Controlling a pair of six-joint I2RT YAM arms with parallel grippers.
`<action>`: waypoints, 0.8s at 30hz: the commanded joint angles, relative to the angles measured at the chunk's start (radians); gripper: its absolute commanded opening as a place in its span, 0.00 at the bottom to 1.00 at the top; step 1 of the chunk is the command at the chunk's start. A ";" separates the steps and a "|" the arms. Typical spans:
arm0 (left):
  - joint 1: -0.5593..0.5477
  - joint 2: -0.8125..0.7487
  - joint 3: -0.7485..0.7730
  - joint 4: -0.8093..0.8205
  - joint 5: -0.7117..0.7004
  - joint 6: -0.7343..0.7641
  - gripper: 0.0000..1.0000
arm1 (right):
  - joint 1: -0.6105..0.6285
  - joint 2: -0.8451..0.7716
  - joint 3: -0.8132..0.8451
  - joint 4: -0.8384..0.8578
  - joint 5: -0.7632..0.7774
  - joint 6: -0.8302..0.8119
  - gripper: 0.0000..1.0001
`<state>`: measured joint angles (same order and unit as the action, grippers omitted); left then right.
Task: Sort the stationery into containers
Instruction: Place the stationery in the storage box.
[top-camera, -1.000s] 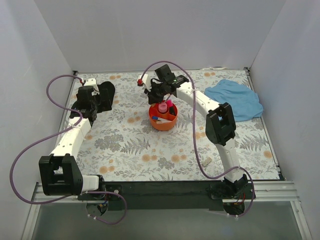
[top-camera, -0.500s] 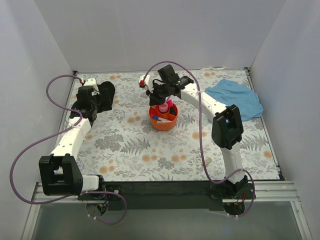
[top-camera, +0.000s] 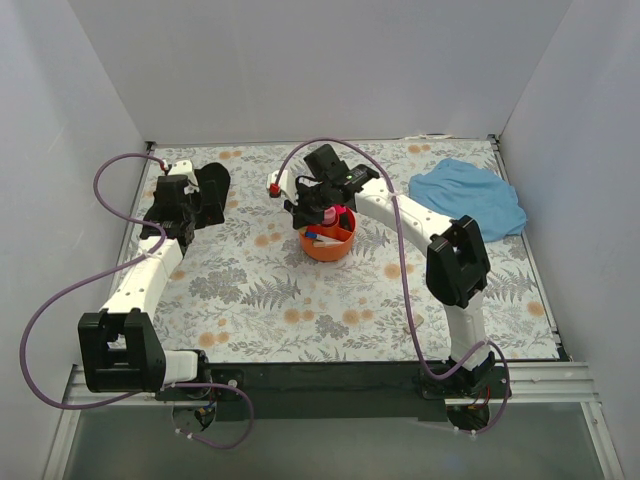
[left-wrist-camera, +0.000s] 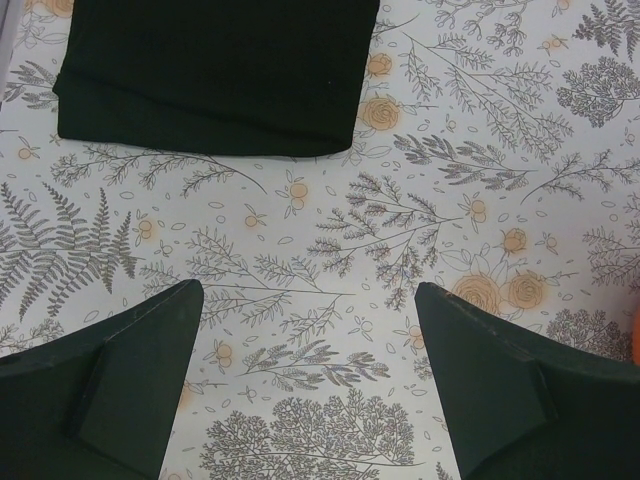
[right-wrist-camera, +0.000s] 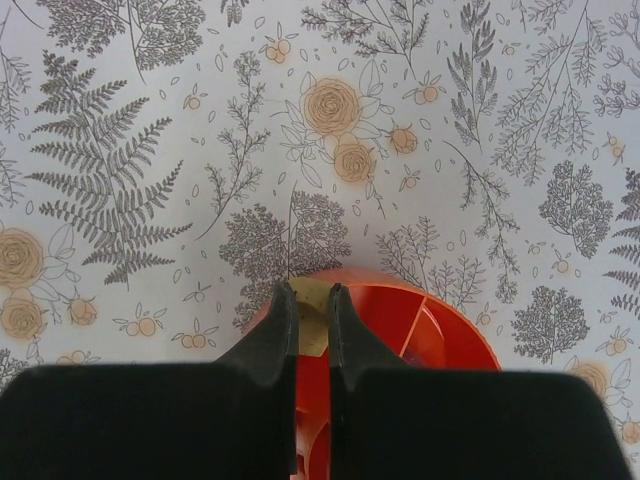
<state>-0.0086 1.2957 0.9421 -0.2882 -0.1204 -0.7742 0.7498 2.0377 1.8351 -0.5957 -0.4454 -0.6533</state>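
Right wrist: right gripper (right-wrist-camera: 309, 293) clamped on small beige rubber eraser (right-wrist-camera: 312, 325) above round orange plastic tray (right-wrist-camera: 450, 335), pink bottle (top-camera: 327, 214) already inside, release pending

No text, label, brand, number or sign can be read in any view. The white surface (left-wrist-camera: 300, 250) is printed with grey ferns and orange flowers and carries no lettering.
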 joint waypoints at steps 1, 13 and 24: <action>0.007 -0.045 -0.003 -0.002 -0.007 0.004 0.89 | 0.000 0.019 0.016 0.002 0.048 -0.008 0.01; 0.007 -0.029 0.009 0.001 -0.001 0.001 0.89 | -0.004 0.022 0.006 0.004 0.083 -0.002 0.45; 0.007 -0.041 0.011 0.007 0.007 -0.004 0.89 | -0.006 0.012 0.067 -0.018 0.111 0.006 0.48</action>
<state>-0.0086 1.2938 0.9421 -0.2878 -0.1192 -0.7750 0.7467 2.0621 1.8370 -0.6006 -0.3443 -0.6575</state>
